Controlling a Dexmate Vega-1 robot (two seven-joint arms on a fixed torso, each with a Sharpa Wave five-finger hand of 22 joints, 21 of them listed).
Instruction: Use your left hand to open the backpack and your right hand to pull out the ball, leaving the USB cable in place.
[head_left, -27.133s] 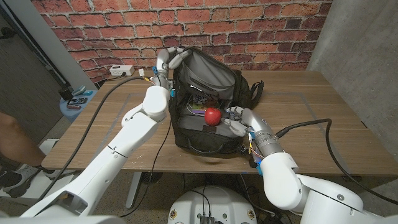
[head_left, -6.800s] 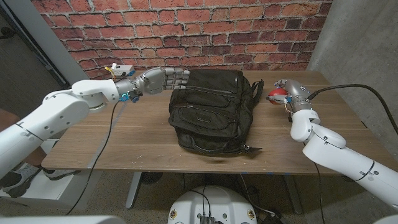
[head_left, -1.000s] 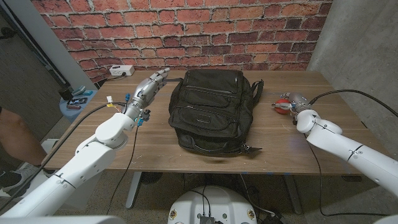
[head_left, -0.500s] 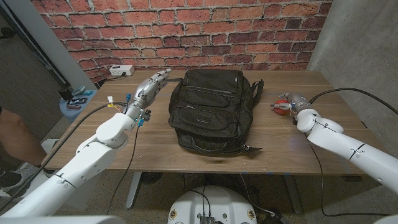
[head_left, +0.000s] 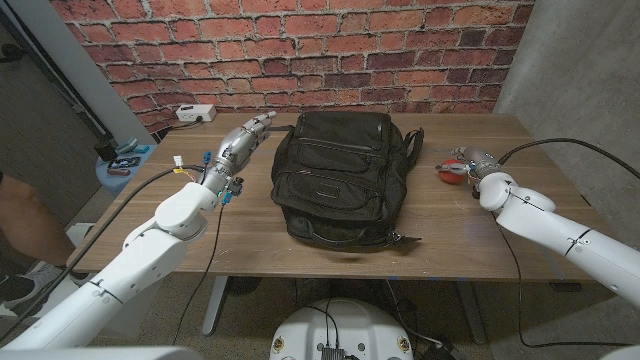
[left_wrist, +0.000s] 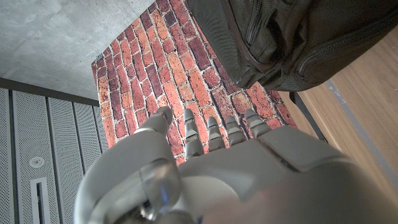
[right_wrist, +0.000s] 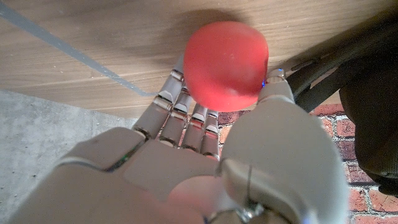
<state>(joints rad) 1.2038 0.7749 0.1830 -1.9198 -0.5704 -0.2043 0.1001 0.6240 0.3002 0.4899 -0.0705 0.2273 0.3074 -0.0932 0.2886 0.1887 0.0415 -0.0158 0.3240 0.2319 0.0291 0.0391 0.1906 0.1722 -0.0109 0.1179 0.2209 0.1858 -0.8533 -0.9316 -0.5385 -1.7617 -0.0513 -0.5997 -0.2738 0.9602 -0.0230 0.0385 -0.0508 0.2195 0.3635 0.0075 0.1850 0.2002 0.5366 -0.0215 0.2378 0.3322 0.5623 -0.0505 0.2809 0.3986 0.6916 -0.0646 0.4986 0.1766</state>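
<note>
Head camera: sits above me, looks down over my arms at wooden table (head_left: 330, 225), brick wall behind; wide view.
Left wrist camera: rides behind my left hand (left_wrist: 211, 174), close, turned sideways (table right of wall).
Right wrist camera: close behind my right hand (right_wrist: 205, 155).
Shared by all: black backpack (head_left: 340, 175) (left_wrist: 292, 37) (right_wrist: 373, 118).

I now have the red ball (head_left: 450, 170) out of the black backpack (head_left: 340, 175) and down at the table's right side, my right hand (head_left: 468, 164) against it, where earlier that hand was reaching into the open bag. The backpack lies closed now, and my left hand (head_left: 243, 139) has let go of the flap, its fingers extended beside the bag's top corner.
</note>
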